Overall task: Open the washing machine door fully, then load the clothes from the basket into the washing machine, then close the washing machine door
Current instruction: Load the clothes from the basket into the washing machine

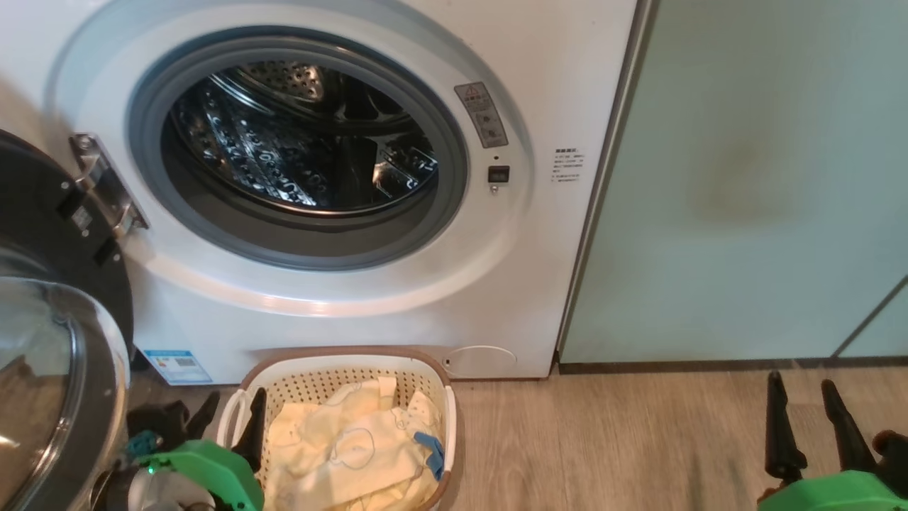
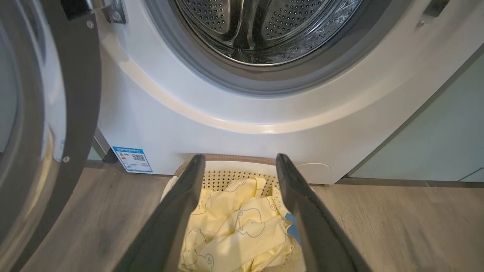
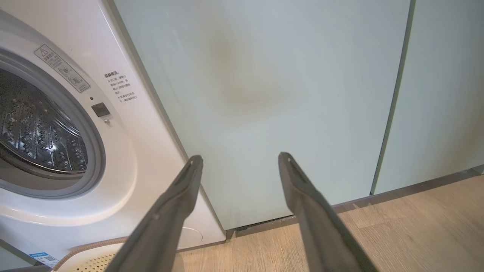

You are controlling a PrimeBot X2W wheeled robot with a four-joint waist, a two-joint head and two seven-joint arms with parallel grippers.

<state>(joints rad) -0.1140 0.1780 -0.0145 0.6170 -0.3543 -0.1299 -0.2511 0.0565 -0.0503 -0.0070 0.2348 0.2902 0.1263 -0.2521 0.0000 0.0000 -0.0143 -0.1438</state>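
The white washing machine (image 1: pixel 397 298) stands with its steel drum (image 1: pixel 298 142) exposed. Its black-rimmed door (image 1: pixel 64 341) is swung wide open to the left, glass bowl facing me. On the floor in front sits the cream basket (image 1: pixel 340 358), holding pale yellow clothes (image 1: pixel 347 447) and a small blue piece (image 1: pixel 431 453). My left gripper (image 1: pixel 236 401) hangs open at the basket's left handle, nothing between its fingers. In the left wrist view the left gripper (image 2: pixel 240 156) frames the clothes (image 2: pixel 238 226) and basket (image 2: pixel 227 177). My right gripper (image 1: pixel 801 382) is open over bare floor to the right.
Pale-green cabinet doors (image 1: pixel 745 177) stand to the right of the machine, also in the right wrist view as cabinet doors (image 3: pixel 283 75). Wooden floor (image 1: pixel 610 447) stretches between the basket and my right gripper. The open door (image 2: pixel 56 113) crowds the left side.
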